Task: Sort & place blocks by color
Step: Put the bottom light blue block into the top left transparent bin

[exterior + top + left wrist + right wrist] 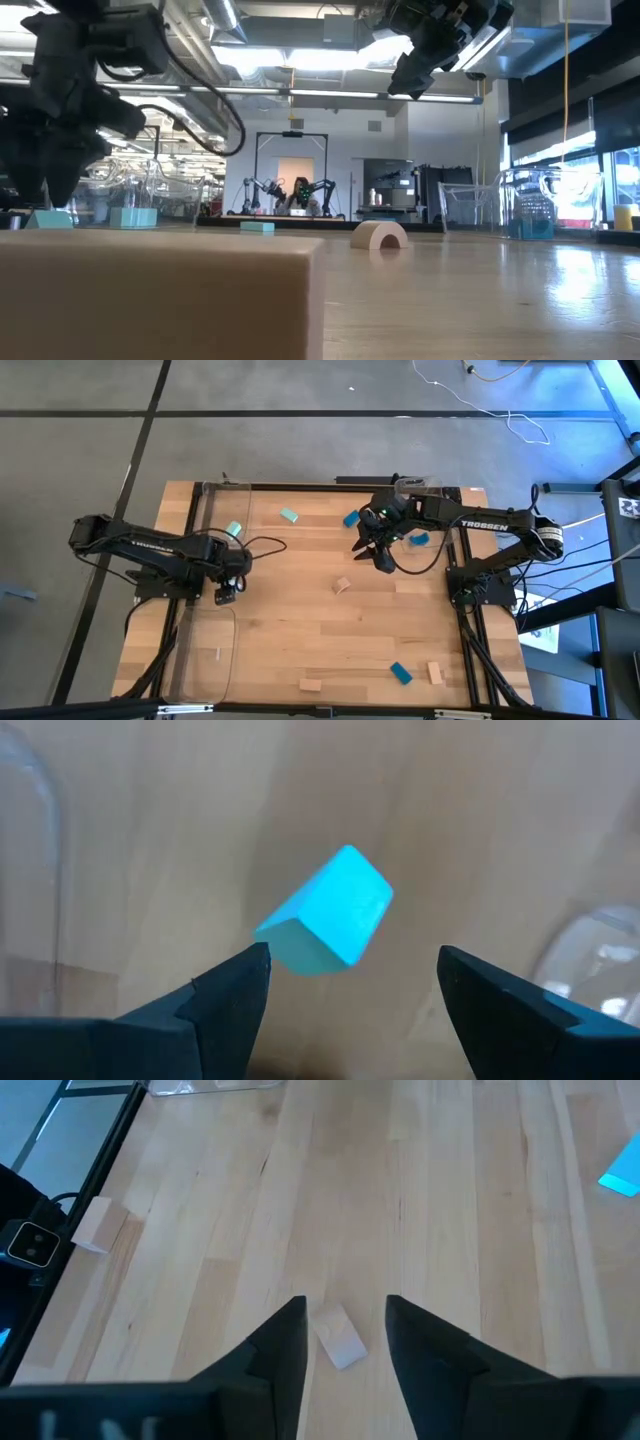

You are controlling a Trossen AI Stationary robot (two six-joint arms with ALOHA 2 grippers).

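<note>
High view first: sorting has barely started imo. Blocks are all over the table [300, 660], with teal ones [288, 515] up top, blue [401, 673] and wood [310, 684] near the front edge, and the clear tray [205, 650] looks empty.

Low view: wooden arch [379, 235] sits mid-table, only the right arm up.

Left wrist view: left gripper [350, 985] is spread wide over a teal block [325, 915], not touching.

Right wrist view: right gripper [345, 1330] is partly open, empty, above a small wood block [337, 1336].
</note>
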